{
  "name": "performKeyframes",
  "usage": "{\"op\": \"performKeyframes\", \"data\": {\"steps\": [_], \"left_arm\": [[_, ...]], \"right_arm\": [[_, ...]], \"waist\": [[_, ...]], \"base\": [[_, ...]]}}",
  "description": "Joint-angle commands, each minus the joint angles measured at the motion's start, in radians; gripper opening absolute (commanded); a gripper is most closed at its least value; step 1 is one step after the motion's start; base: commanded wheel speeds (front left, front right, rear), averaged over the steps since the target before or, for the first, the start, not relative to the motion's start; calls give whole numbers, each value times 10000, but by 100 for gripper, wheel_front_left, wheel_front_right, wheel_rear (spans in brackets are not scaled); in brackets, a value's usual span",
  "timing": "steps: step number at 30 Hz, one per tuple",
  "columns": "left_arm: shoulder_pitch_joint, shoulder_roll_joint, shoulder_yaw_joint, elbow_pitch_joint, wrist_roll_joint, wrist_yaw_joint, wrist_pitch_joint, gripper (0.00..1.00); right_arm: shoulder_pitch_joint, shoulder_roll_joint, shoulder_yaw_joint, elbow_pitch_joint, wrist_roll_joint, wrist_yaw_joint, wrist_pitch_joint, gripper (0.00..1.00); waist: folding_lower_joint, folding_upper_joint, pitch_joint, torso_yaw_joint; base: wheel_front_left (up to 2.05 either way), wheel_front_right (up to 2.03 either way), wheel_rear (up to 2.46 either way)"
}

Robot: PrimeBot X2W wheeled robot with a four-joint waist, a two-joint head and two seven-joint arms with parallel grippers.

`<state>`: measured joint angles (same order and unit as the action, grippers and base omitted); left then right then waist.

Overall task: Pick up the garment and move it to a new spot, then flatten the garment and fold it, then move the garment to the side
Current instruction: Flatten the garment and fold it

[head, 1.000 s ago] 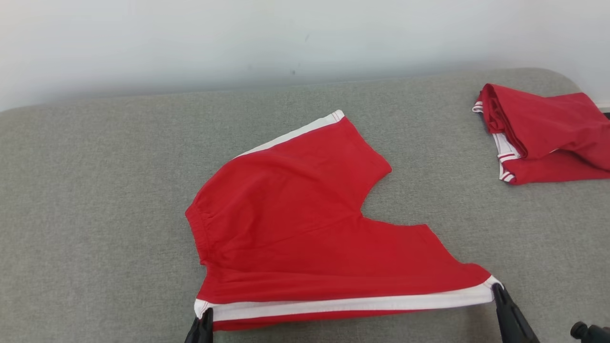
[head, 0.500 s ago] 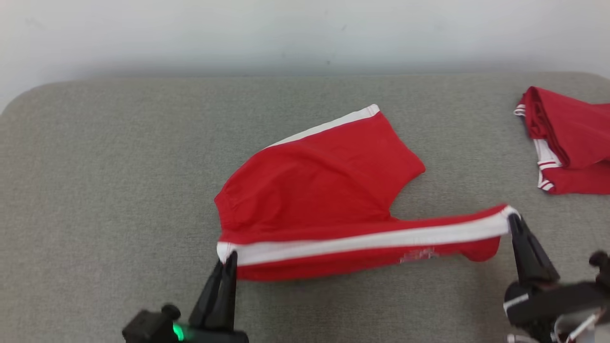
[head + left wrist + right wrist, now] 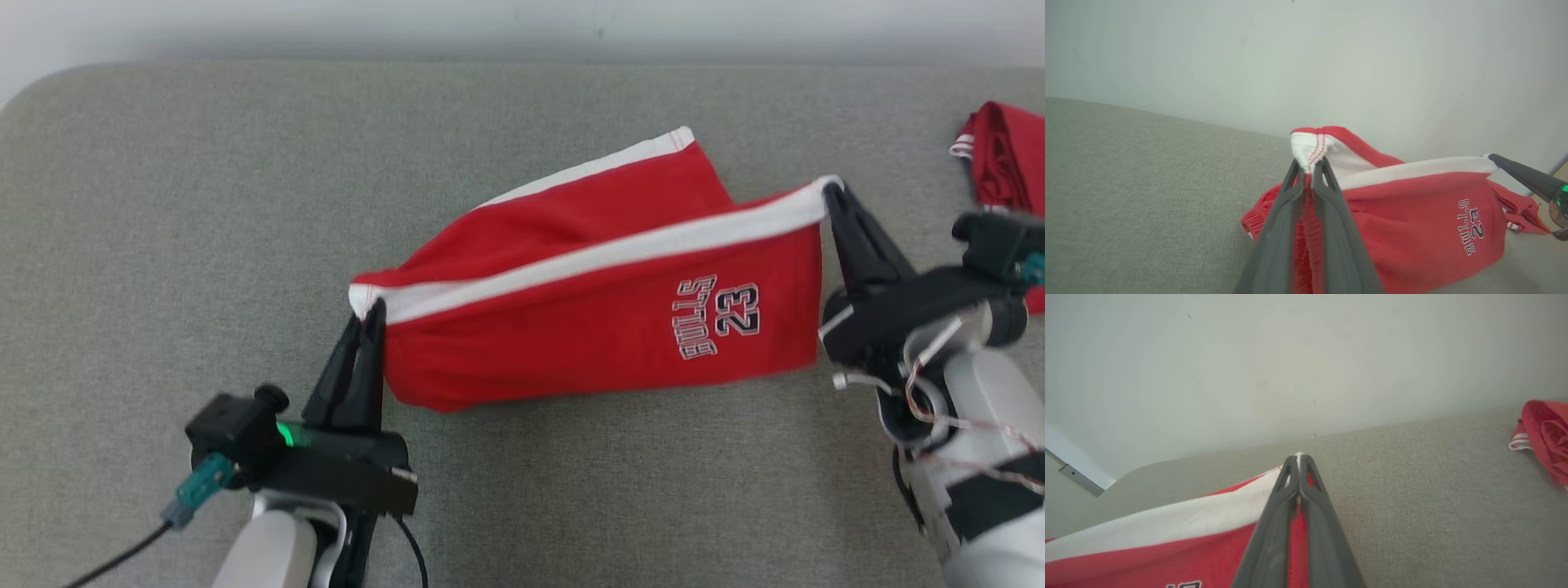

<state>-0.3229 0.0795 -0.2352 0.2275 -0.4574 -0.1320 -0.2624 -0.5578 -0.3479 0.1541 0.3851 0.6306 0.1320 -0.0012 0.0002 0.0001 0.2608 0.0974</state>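
My left claw is pinched shut on one end of the white side stripe of the red shorts, with nothing but cloth between the fingers. My right claw is clamped just as tightly on the other end of that stripe, at the corner of the leg hem. The stripe runs taut from one claw to the other, lifted above the grey padded surface. Below it a flap of the shorts hangs on my side, showing a printed number 23 with lettering beside it, nearer my right claw than my left. Beyond the stripe, on the far side of both claws, the rest of the shorts lies on the padding, its second white-edged leg pointing away from me. Out past my right claw, to its outer side, a second red garment sits bunched on the same padding, well apart from the shorts. Farthest off stands a pale wall.
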Motion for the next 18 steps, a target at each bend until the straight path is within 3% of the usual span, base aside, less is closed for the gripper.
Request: {"op": "performKeyframes", "data": {"steps": [1, 18], "left_arm": [[-200, 52, 31, 86, -57, 32, -32, 0], [-2401, -214, -112, 1939, -280, 32, -30, 0]], "right_arm": [[-299, -37, 76, 193, -25, -33, -82, 0], [-5165, 227, 2011, 5357, -626, -33, -957, 0]], "waist": [[-2, -1, 244, 133], [-2, -1, 1575, 925]], "base": [[0, 0, 0], [0, 0, 0]]}}
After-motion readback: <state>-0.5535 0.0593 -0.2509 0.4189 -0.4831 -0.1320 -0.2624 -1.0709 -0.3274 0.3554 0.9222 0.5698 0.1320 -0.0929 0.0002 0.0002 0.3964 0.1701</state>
